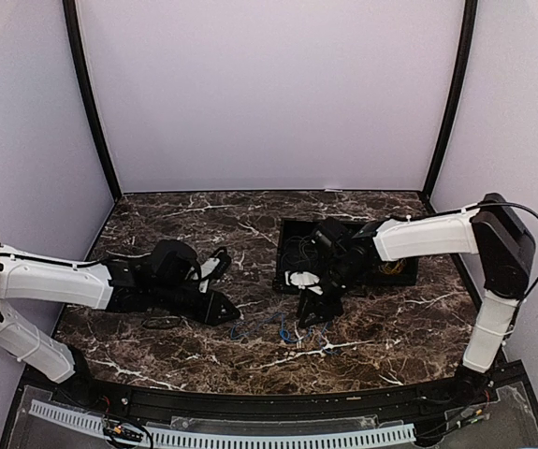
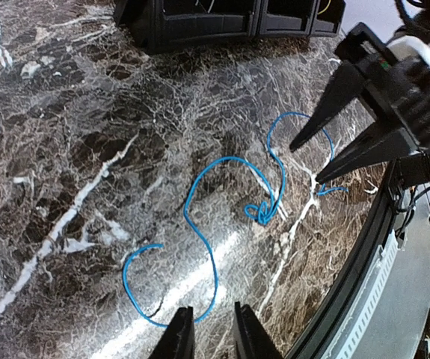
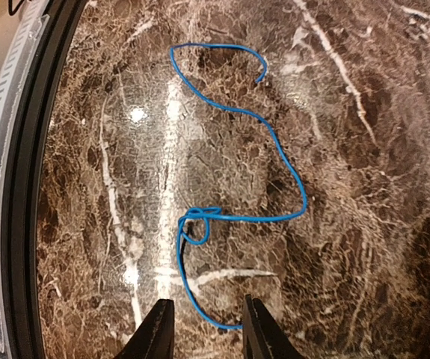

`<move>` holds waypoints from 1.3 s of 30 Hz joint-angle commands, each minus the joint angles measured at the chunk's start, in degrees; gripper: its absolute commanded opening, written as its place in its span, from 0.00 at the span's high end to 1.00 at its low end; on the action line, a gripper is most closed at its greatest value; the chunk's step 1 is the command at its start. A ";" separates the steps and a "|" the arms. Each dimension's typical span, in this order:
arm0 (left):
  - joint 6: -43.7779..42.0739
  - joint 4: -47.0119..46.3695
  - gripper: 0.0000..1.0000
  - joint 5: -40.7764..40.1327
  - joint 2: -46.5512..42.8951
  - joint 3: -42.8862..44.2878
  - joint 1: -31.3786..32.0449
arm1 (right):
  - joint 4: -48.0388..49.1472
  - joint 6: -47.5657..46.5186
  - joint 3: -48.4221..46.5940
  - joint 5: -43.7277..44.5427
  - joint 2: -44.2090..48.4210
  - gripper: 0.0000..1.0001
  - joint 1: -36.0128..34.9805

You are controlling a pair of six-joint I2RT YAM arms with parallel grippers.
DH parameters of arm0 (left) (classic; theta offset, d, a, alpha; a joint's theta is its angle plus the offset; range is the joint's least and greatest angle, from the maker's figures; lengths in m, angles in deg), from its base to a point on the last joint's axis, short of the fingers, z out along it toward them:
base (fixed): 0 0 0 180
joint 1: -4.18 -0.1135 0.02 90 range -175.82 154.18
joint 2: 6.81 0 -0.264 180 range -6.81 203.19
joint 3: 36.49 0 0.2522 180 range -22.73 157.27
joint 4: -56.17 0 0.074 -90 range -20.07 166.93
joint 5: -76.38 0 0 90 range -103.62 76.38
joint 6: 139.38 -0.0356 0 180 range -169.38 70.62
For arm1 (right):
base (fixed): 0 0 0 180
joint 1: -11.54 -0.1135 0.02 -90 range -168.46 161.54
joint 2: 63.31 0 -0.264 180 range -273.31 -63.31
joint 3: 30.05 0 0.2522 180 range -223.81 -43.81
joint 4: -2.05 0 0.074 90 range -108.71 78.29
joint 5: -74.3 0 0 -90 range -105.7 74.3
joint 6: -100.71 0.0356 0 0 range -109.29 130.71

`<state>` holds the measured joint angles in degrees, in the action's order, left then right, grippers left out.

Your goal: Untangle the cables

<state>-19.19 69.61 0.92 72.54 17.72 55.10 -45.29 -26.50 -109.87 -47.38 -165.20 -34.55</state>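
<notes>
One blue cable [image 1: 283, 329] lies loose on the marble table between my two grippers. It runs in open curves with a small tight knot [image 2: 263, 212] [image 3: 196, 221] near its middle. My left gripper [image 2: 213, 334] hovers over one end loop, jaws apart, and the blue cable [image 2: 200, 247] passes just in front of its left finger. My right gripper [image 3: 207, 333] is open too, and a bend of the blue cable [image 3: 274, 149] lies on the table between its tips. Neither holds anything. The right gripper [image 2: 327, 149] also shows in the left wrist view. More cables, one yellow [image 1: 395, 269], sit in a black tray.
The black tray [image 1: 292, 224] stands behind the right gripper at centre right. A thin dark loop [image 1: 161, 323] lies beside the left arm. The black front rail [image 1: 269, 398] runs close to the blue cable. Grey walls enclose the table on three sides.
</notes>
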 commanded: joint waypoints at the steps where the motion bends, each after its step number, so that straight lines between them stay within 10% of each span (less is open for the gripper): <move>1: 4.29 -6.73 0.78 3.85 -2.83 -3.72 0.21 | 3.28 2.99 -3.43 -0.65 -5.16 0.65 -1.83; 16: 4.17 -5.76 0.76 1.43 -4.09 -5.58 0.24 | 2.58 4.89 -7.59 -2.88 -12.47 0.64 -3.74; 28: 4.09 -5.75 0.76 0.19 -2.93 -5.40 0.24 | 1.20 5.22 -7.85 -7.16 -13.10 0.90 -3.75; 39: 4.25 -6.00 0.76 -0.31 -3.21 -5.96 0.24 | 1.80 6.44 -7.75 -5.86 -14.59 0.86 -4.01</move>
<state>-15.19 64.36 1.32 69.90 12.67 55.10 -43.87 -21.08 -116.58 -53.02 -178.27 -37.91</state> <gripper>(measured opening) 0.237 0.137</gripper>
